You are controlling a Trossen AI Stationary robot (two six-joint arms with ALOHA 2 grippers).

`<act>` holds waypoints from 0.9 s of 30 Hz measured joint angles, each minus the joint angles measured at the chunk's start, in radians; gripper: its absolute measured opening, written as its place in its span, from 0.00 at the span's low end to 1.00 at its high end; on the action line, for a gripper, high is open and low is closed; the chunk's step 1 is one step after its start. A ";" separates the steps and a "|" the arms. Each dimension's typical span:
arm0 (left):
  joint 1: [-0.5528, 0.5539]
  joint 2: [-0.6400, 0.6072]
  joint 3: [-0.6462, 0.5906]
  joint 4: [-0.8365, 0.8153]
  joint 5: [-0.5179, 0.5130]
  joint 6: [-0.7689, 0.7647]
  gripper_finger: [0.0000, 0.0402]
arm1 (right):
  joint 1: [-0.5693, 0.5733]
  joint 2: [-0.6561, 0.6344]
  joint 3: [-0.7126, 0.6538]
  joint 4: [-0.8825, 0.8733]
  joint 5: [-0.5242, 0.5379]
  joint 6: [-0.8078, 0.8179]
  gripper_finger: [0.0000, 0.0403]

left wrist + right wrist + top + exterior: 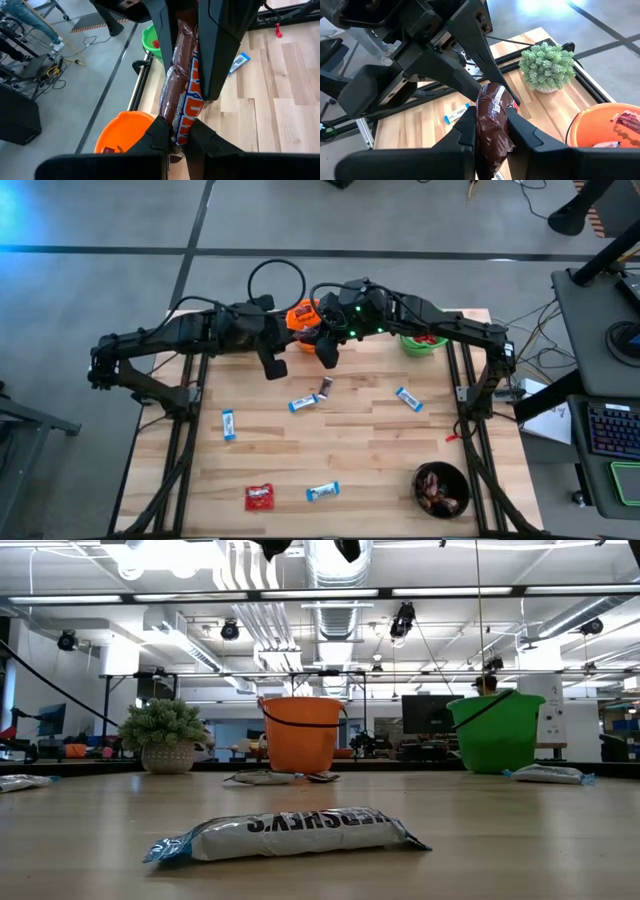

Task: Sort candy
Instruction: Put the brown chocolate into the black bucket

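Gripping one brown candy bar [492, 122] (beside the orange bucket [302, 315]): both arms.

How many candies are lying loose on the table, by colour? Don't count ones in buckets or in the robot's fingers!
Blue-and-white bars: 4
Red packets: 1
Dark brown bars: 1
Total: 6
The tiny red bit by the table's edge is too small to tell, so it is not counted.

A light wooden table [350, 440] held an orange bucket [301, 734] and a green bucket [496, 731] along its far edge, a small green potted plant [165, 736], and a dark bowl [441, 487] at one near corner.
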 joint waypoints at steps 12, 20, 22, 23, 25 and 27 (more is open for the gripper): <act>0.000 -0.005 0.000 -0.018 0.000 -0.034 0.26 | 0.001 0.000 0.000 -0.005 -0.006 0.001 0.11; -0.001 -0.013 0.000 -0.047 0.000 -0.052 0.43 | 0.001 -0.012 0.001 -0.075 -0.002 0.024 0.10; -0.001 -0.017 0.000 -0.070 -0.001 -0.052 0.44 | 0.002 -0.021 0.005 -0.110 -0.003 0.028 0.10; 0.000 -0.018 0.000 -0.084 -0.001 -0.052 0.45 | 0.004 -0.027 0.006 -0.126 -0.003 0.031 0.10; 0.000 -0.021 0.000 -0.106 -0.002 -0.052 0.45 | 0.007 -0.040 0.007 -0.180 -0.004 0.042 0.10; 0.000 -0.025 0.000 -0.131 -0.002 -0.052 0.45 | 0.012 -0.057 0.007 -0.232 -0.005 0.058 0.10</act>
